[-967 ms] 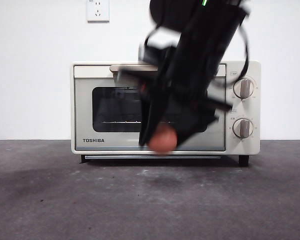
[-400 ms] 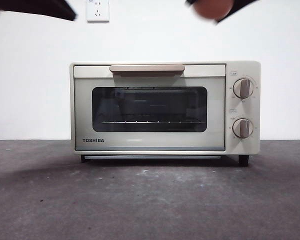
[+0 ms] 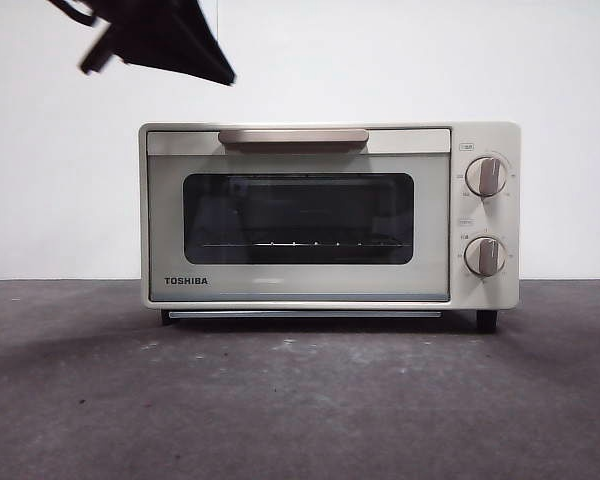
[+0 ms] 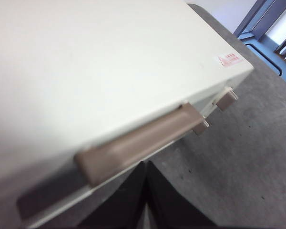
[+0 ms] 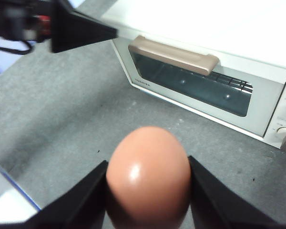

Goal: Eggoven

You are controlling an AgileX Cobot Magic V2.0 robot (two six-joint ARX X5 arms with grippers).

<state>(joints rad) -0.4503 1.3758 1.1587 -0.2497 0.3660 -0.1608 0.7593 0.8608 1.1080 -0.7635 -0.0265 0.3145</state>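
The cream TOSHIBA toaster oven (image 3: 300, 215) stands on the dark table with its door shut; it has a dark glass window, a beige handle (image 3: 293, 136) and two knobs (image 3: 486, 176). My left gripper (image 4: 145, 191) is shut and empty, just above and in front of the handle (image 4: 133, 143); it shows as a black tip (image 3: 165, 40) at the front view's top left and in the right wrist view (image 5: 81, 31). My right gripper (image 5: 148, 186) is shut on the reddish-brown egg (image 5: 148, 174), held high over the table in front of the oven (image 5: 200, 81), out of the front view.
The dark grey table (image 3: 300, 400) stretches in front of the oven. A white wall with a socket (image 3: 208, 15) stands behind. The table's edge and floor show in the right wrist view (image 5: 5, 200).
My right gripper has lifted the egg from in front of the oven door up out of the front view. My left gripper has come in at the top left towards the handle.
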